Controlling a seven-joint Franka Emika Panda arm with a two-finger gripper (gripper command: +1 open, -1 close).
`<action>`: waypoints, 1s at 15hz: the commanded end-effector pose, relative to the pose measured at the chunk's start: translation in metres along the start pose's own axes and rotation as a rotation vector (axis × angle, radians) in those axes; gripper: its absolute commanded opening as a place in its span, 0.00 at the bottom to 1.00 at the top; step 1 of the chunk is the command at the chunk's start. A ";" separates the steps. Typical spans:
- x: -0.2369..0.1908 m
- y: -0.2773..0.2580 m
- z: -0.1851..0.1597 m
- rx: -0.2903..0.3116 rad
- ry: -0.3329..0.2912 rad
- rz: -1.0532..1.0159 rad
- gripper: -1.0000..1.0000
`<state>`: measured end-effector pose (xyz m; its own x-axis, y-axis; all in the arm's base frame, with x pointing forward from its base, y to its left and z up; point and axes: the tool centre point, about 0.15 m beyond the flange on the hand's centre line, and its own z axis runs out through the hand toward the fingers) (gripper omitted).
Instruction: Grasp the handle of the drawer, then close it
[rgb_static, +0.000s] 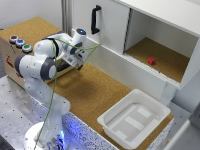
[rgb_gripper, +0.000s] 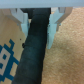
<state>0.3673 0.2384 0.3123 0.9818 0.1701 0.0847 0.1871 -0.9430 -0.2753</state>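
The brown box (rgb_static: 15, 55) with three coloured buttons (rgb_static: 20, 43) stands at the exterior view's left. Its drawer is mostly hidden behind my arm. My gripper (rgb_static: 76, 59) sits at the box's front side, low over the cork surface. In the wrist view my gripper (rgb_gripper: 38, 26) has its two white fingers (rgb_gripper: 53, 30) set against both sides of a dark bar, the drawer handle (rgb_gripper: 35, 55), which runs between them. The box face with a blue print (rgb_gripper: 9, 55) lies on one side of the bar, and cork on the other.
A white plastic tub (rgb_static: 134, 119) stands on the cork table at the exterior view's lower right. A white cabinet with a black door handle (rgb_static: 95, 20) stands behind, holding a small red block (rgb_static: 151, 61) in its open compartment. A green cable hangs along my arm.
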 end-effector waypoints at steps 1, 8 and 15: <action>0.005 -0.052 0.033 0.011 -0.028 -0.039 0.00; 0.016 -0.091 0.034 0.023 -0.028 -0.102 0.00; 0.019 -0.118 0.001 0.099 -0.002 -0.114 1.00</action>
<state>0.3670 0.3362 0.3134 0.9569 0.2696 0.1083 0.2898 -0.9125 -0.2887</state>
